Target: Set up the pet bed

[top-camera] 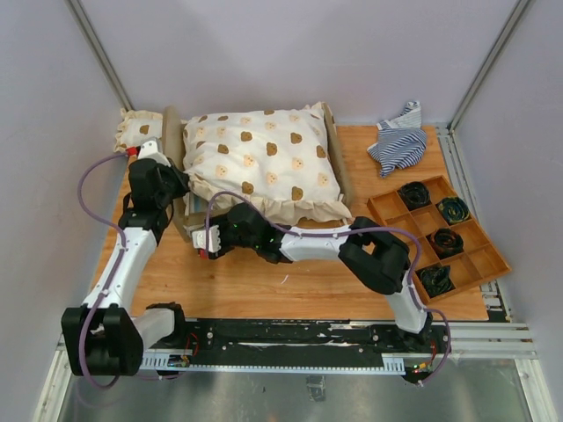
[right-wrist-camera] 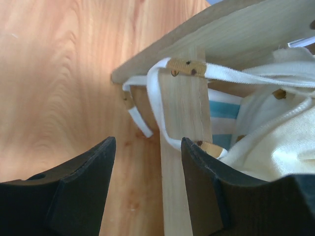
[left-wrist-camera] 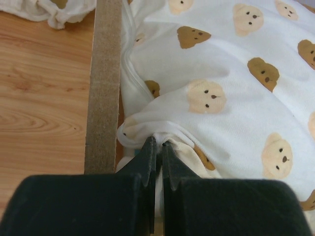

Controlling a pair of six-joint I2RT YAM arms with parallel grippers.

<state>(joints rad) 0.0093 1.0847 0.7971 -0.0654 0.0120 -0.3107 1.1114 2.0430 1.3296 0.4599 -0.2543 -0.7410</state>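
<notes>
The pet bed point(top-camera: 339, 163), a light-wood frame, stands at the back centre under a big cream bear-print cushion point(top-camera: 264, 163). My left gripper point(top-camera: 182, 187) is at the bed's left end, shut on a fold of that cushion's edge point(left-wrist-camera: 158, 142), just inside the wooden end board point(left-wrist-camera: 104, 83). My right gripper point(top-camera: 205, 242) is at the bed's front left corner, open. In the right wrist view its fingers point(right-wrist-camera: 93, 172) straddle a wooden frame post point(right-wrist-camera: 184, 118) with a white strap point(right-wrist-camera: 156, 93) looped round it. Blue-and-white striped fabric point(right-wrist-camera: 222, 110) shows behind the post.
A small bear-print cushion point(top-camera: 139, 132) lies at the back left corner. A striped cloth point(top-camera: 400, 141) is bunched at the back right. A compartmented wooden tray point(top-camera: 488, 259) holding dark rolled items sits on the right. White walls close in three sides.
</notes>
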